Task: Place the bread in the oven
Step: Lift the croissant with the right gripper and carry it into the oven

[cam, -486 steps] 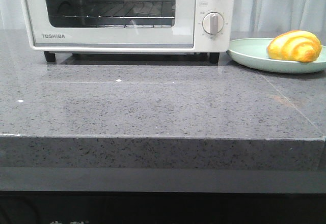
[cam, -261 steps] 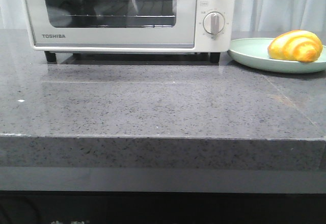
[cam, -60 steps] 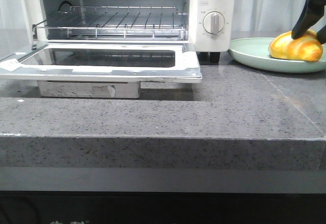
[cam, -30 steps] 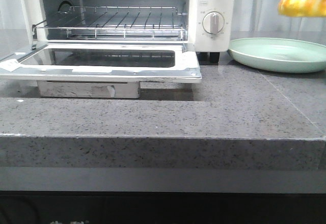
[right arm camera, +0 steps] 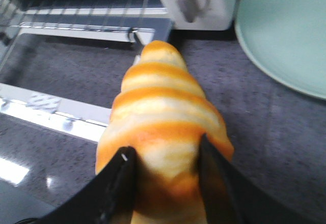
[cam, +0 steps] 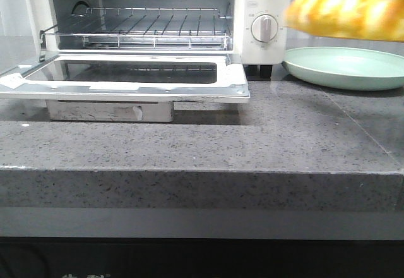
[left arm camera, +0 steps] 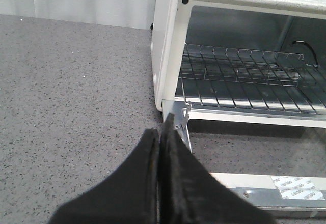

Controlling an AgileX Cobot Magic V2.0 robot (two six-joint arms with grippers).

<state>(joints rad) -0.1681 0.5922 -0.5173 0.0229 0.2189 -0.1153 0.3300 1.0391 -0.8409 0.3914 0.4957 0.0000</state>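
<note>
The bread [cam: 344, 12], which half a second earlier hung at the upper right edge of the front view, had swung left, above the empty plate [cam: 347, 69]. The right end effector [right arm camera: 165, 180] was clamped on it. The oven [cam: 151, 31] stood open, rack bare. The left end effector [left arm camera: 159, 147] was pressed closed, holding nothing.
</note>
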